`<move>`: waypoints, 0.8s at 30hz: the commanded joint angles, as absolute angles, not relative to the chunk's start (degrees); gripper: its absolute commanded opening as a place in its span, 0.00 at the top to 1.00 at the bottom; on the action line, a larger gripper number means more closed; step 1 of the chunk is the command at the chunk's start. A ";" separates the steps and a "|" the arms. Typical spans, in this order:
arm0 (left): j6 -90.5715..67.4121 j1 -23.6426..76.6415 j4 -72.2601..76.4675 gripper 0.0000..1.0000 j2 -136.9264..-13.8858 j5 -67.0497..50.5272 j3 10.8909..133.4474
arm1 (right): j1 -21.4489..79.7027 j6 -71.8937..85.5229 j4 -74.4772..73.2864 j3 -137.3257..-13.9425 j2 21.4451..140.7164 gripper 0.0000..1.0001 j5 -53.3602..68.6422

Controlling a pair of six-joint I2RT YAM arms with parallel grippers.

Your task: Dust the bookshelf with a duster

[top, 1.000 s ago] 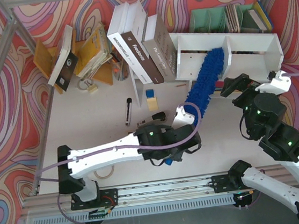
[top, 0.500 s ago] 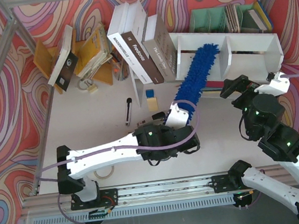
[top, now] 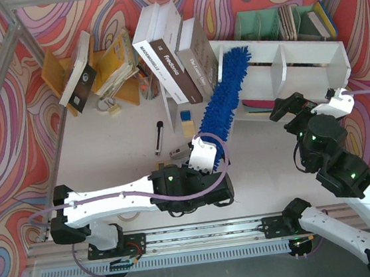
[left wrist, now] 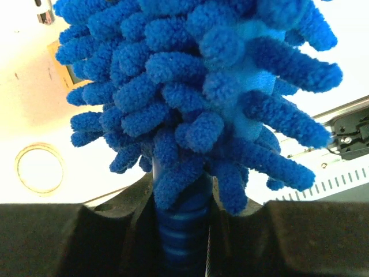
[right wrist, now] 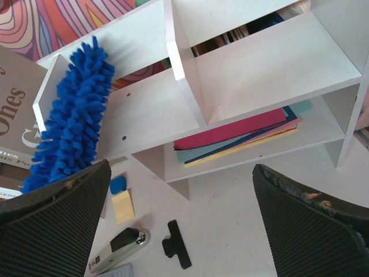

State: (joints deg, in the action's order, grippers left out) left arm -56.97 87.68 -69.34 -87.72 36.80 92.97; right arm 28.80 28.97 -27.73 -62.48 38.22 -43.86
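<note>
The white bookshelf (top: 309, 54) stands at the back right, its two compartments split by a centre divider (right wrist: 181, 63). The bright blue duster (top: 223, 94) slants up from my left gripper (top: 205, 151), which is shut on its ribbed blue handle (left wrist: 181, 231). In the right wrist view the duster's fluffy head (right wrist: 72, 115) lies against the left end of the bookshelf (right wrist: 259, 63). In the left wrist view the duster's bristles (left wrist: 202, 86) fill most of the picture above the left gripper (left wrist: 181, 213). My right gripper (top: 290, 106) hangs open in front of the shelf, and the right gripper (right wrist: 180, 173) holds nothing.
Large books (top: 175, 52) lean against the shelf's left side. A teal file organiser (top: 272, 21) stands behind it, an orange rack (top: 110, 67) at back left. Coloured papers (right wrist: 242, 130) lie under the shelf. A stapler (right wrist: 115, 248), black clip (right wrist: 181, 245), sticky notes (right wrist: 122, 206) and tape ring (left wrist: 39, 168) lie on the table.
The duster head has swept left along the shelf, from near the centre divider to the left end. The left arm has drawn back and left. The right arm has barely moved.
</note>
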 commanded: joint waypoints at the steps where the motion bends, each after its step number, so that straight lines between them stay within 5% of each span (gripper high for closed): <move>1: -61.00 87.23 -71.13 1.00 -88.08 36.61 90.44 | 28.52 29.47 -25.94 -61.96 38.13 0.01 -44.08; 24: -50.23 83.85 -63.84 1.00 -93.33 27.43 91.48 | 28.56 30.70 -27.47 -61.97 36.82 0.01 -43.45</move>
